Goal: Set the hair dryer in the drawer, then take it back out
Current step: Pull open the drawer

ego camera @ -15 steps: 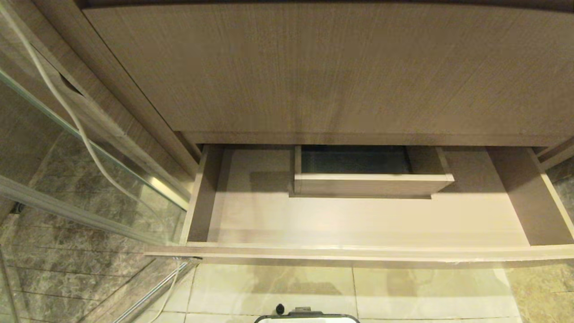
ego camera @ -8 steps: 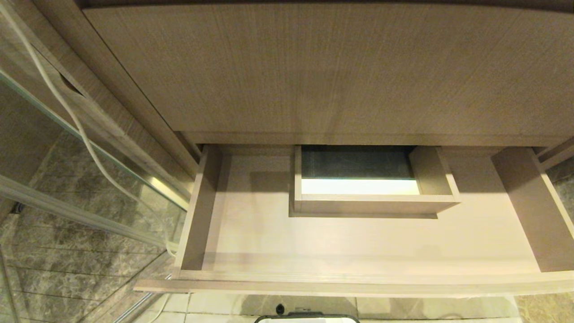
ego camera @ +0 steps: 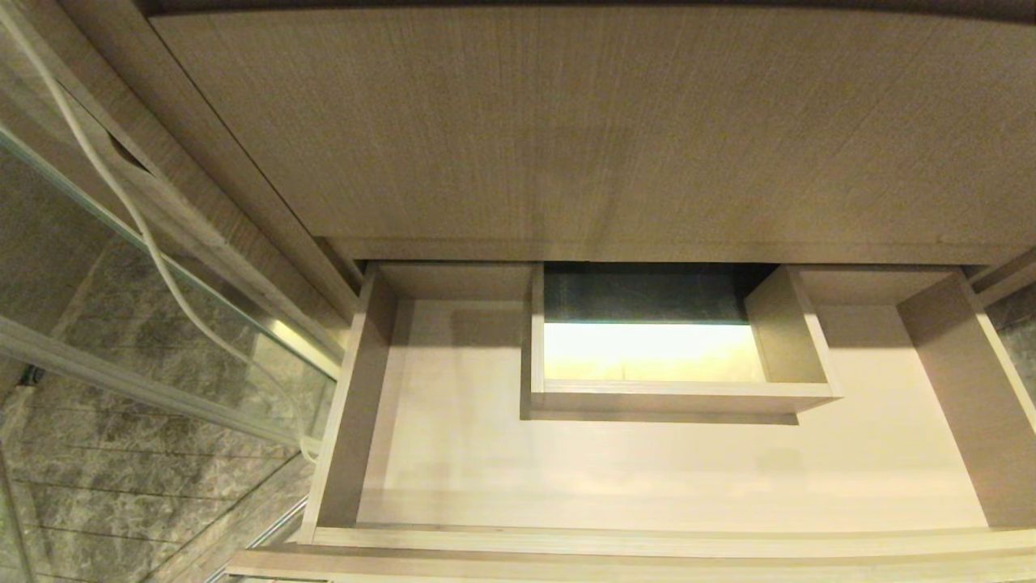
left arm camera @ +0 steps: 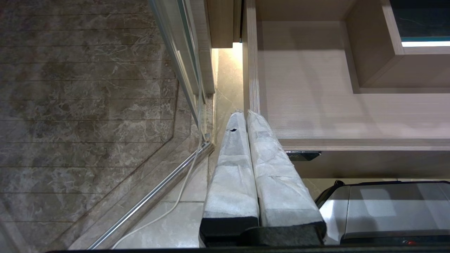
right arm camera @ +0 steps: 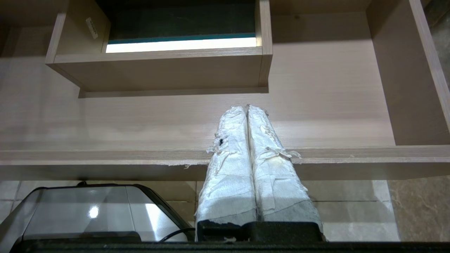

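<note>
Light wood-grain drawer (ego camera: 647, 478) pulled open under a taller wood-grain panel (ego camera: 599, 121), boxed notch (ego camera: 680, 397) inside, hair dryer not visible, right end effector (right arm camera: 248, 107) pressed closed above the drawer front, left end effector (left arm camera: 245, 112) closed beside the drawer's corner

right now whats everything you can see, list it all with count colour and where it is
drawer: one, light wood grain, pulled open under the cabinet, nothing lying in it
boxed notch: one, same wood, at the back middle of the drawer
black label: one, on the drawer front near its left end
cabinet panel: one, taller, wood grain, above the drawer
white cord: one, hanging down the robot's left side by the glass
glass panel: one, clear, left of the cabinet
tiled floor: beige, below the drawer front
hair dryer: none in view
robot base: grey, glossy, below the drawer
left gripper: white-wrapped, shut, by the drawer's left front corner
right gripper: white-wrapped, shut, over the drawer front
</note>
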Robot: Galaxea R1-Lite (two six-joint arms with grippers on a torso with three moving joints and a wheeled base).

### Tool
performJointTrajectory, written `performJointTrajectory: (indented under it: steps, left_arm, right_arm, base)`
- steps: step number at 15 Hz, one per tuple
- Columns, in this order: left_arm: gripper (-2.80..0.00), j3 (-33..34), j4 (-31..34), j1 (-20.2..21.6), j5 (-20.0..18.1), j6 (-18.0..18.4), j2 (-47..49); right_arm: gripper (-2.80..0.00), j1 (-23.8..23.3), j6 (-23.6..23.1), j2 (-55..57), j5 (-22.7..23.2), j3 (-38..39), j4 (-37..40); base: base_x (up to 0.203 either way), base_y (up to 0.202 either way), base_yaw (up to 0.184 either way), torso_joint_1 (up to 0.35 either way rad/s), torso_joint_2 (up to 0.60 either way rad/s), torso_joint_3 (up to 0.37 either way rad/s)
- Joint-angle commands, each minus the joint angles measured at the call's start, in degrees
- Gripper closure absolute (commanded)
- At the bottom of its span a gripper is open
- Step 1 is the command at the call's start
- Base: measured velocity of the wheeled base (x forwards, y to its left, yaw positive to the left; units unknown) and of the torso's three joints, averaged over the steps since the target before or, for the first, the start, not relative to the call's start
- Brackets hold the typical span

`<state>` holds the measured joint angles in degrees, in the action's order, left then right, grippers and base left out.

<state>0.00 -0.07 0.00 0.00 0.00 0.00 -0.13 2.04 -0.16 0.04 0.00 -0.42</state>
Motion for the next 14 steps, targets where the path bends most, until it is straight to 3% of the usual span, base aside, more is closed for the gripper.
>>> performJointTrajectory:
  steps: [1,14]
  left_arm:
    - [0.0,0.0,0.0,0.0,0.0,0.0,0.0]
    - [0.0,0.0,0.0,0.0,0.0,0.0,0.0]
  right_arm:
    - [0.0,0.0,0.1,0.1,0.0,0.1,0.0]
    - [0.0,0.0,0.0,0.1,-0.1,0.1,0.0]
  base:
    - [0.0,0.0,0.0,0.0,0.0,0.0]
    - [0.0,0.0,0.0,0.025,-0.04,-0.011]
